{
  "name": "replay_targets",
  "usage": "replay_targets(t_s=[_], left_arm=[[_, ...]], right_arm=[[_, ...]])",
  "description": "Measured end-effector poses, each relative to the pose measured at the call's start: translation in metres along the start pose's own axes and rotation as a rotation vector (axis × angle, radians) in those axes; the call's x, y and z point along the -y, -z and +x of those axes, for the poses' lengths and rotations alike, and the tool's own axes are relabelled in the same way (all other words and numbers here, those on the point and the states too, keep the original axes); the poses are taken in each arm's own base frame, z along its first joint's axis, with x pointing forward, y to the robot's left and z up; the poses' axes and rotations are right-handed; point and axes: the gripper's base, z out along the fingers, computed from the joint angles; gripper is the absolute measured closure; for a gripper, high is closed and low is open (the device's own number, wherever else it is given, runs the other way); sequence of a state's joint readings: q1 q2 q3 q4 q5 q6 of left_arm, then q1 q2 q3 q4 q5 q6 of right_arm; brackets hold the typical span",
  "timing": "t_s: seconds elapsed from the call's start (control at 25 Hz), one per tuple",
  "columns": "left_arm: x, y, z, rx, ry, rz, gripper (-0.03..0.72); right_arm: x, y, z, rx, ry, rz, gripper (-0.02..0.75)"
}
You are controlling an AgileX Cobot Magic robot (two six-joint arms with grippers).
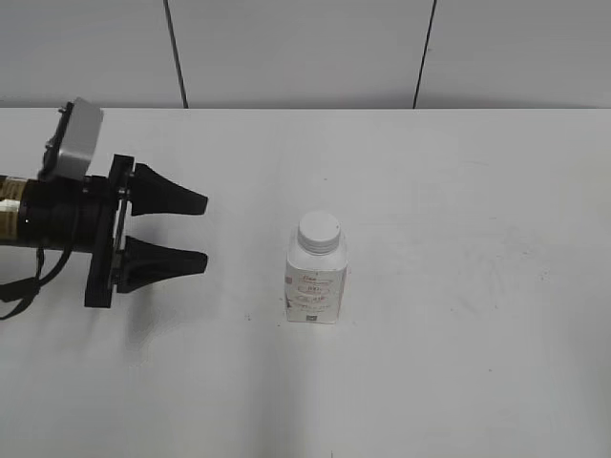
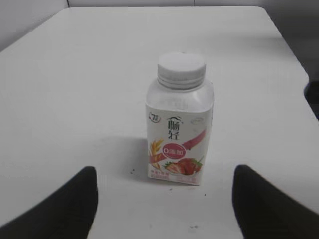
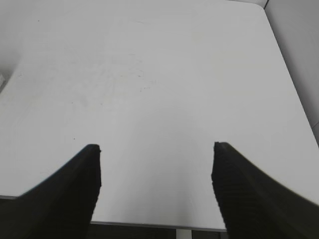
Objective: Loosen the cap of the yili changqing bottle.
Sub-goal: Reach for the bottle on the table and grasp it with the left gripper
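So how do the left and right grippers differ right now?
The left gripper shows in the exterior view; the right gripper shows only in its own wrist view. The left gripper faces the yili changqing bottle, whose cap is on; the right gripper faces only bare table. Both are open and hold nothing.

Left arm point(image 1: 38, 224) cut off by frame edge; bottle label's large print readable.

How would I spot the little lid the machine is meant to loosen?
Start at the white table; the only item standing on it is a small white bottle, ahead of the open left gripper. The cap is the ribbed white disc on top, plain above the strawberry label.
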State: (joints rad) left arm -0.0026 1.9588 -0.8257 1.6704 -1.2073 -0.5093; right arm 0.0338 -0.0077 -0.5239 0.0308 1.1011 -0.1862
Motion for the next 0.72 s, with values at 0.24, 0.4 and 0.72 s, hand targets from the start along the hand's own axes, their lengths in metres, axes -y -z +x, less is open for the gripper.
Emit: replay_targets(t_s=[0.24, 0.4, 0.72], left_arm=[[0.004, -0.021, 0.011, 0.000, 0.043, 0.063, 0.067], [-0.002, -0.039, 0.011, 0.005, 0.025, 0.099, 0.043], [-0.014, -0.078, 0.018, 0.030, 0.020, 0.142, 0.049]], right_arm=[[0.000, 0.000, 0.000, 0.000, 0.000, 0.000, 0.188], [0.000, 0.000, 0.000, 0.000, 0.000, 0.000, 0.188], [0.000, 0.000, 0.000, 0.000, 0.000, 0.000, 0.188]])
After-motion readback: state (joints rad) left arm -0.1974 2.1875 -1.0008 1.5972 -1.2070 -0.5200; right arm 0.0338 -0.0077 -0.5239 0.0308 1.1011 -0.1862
